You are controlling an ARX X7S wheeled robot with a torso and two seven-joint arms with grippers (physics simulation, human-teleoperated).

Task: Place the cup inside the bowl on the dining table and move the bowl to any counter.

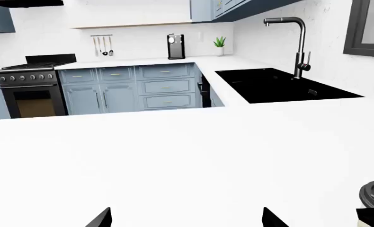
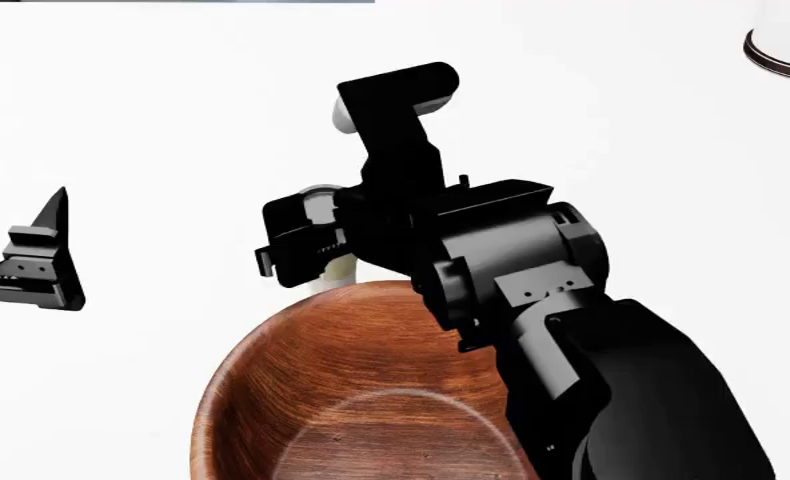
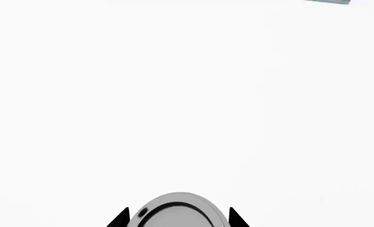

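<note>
The right gripper (image 2: 318, 262) sits just beyond the far rim of the bowl (image 2: 355, 400), low over the dining table (image 2: 168, 100), with its jaws standing on either side of the cup (image 3: 177, 210). In the right wrist view the two dark fingertips (image 3: 119, 218) meet the cup's round lid with no gap at either side, so the jaws look closed in on the cup rather than apart (whether the pads lower down already press the cup's wall cannot be told from these views). The cup stands upright, its long axis vertical, touching or very nearly touching the bowl's outer wall in the head view; the arm hides the exact gap.

The left gripper (image 1: 185, 218) hangs open and empty, well apart from the cup, which shows only at the edge of its wrist view. So the right arm is plainly the nearer one and the one on the job.

The relation that matters: the bowl lies from the cup straight back toward the robot, its wall rising right beside the cup. Judging from that, once the grip is sure the cup needs a lift clear of the rim, then a short draw toward the robot over the paler inner base
</note>
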